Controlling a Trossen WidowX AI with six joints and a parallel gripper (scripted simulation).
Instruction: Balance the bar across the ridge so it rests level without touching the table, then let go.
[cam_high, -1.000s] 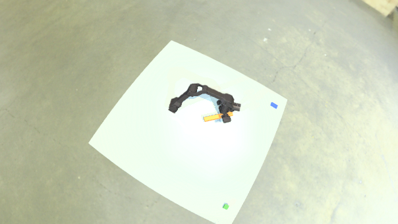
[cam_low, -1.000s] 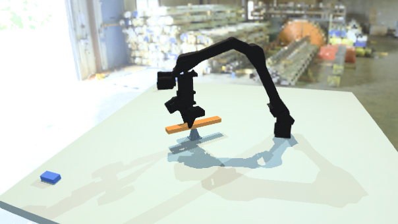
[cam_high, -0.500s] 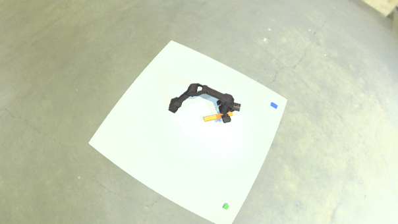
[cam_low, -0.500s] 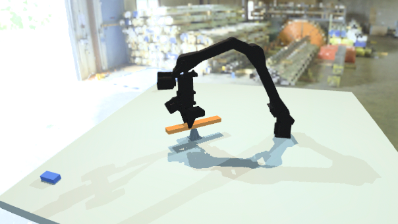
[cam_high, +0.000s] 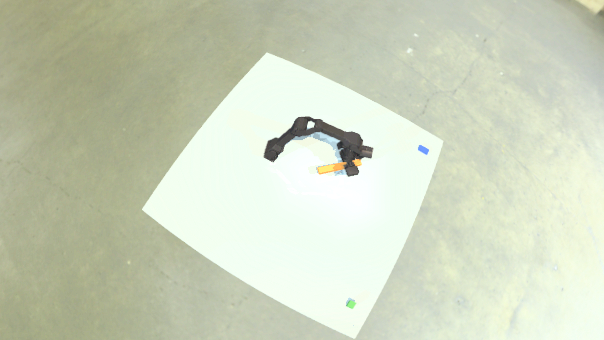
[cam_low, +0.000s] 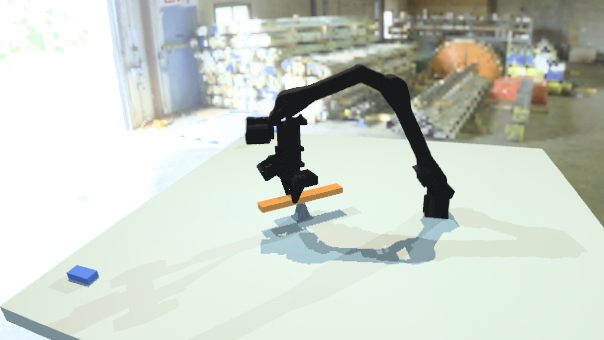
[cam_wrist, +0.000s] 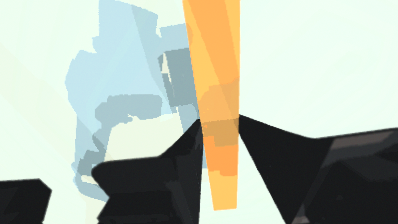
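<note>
The orange bar (cam_high: 330, 168) (cam_low: 322, 192) (cam_wrist: 214, 60) is off the table, roughly parallel to its shadow and looking about level. My gripper (cam_high: 351, 167) (cam_low: 296, 198) (cam_wrist: 218, 121) is shut on the bar near its middle, with one finger on each long side. The small grey-blue ridge (cam_low: 301, 214) stands on the table directly below the held part of the bar. Its top meets the bar's underside in the exterior view, but whether they touch cannot be told. The ridge is hidden in the top view and cannot be made out in the wrist view.
A blue block (cam_high: 423, 149) (cam_low: 83, 274) lies near one table corner, far from the bar. A green cube (cam_high: 351, 303) lies near another corner. The pale table (cam_high: 225, 200) (cam_low: 475, 300) carries the arm's base and its broad shadows.
</note>
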